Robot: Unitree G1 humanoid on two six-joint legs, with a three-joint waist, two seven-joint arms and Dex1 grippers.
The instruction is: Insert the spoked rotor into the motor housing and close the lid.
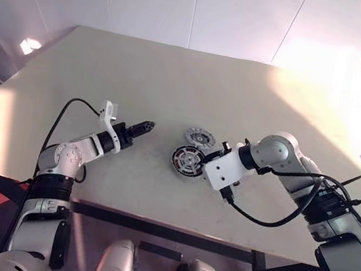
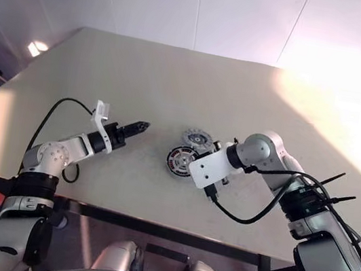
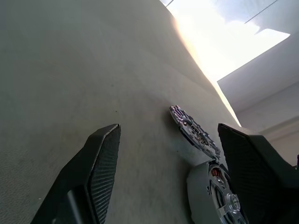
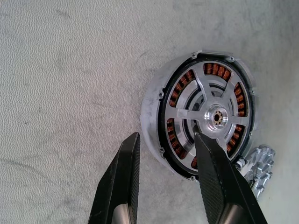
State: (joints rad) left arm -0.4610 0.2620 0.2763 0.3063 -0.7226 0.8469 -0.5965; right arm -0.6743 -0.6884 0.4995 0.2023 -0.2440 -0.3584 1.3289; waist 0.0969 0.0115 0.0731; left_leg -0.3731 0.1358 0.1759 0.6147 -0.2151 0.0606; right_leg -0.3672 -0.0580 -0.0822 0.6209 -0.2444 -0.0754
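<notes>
The motor housing (image 1: 187,160) lies flat on the table, its copper windings showing. The spoked rotor (image 4: 216,116), with silver spokes and a thin black rim, sits inside the housing (image 4: 149,116). The lid (image 1: 199,138), a grey ribbed disc, lies just behind the housing, touching or almost touching it. My right gripper (image 4: 167,137) hangs open over the housing's right edge, one finger above the rotor and the other above bare table, holding nothing. Left of the parts, my left gripper (image 1: 146,127) is open and empty, pointing level at the lid (image 3: 194,130) and housing (image 3: 219,191).
The beige table (image 1: 142,74) reaches far beyond the parts. Strong sunlight washes over its far right corner. Black cables loop off both forearms, the right one (image 1: 270,222) hanging over the table top.
</notes>
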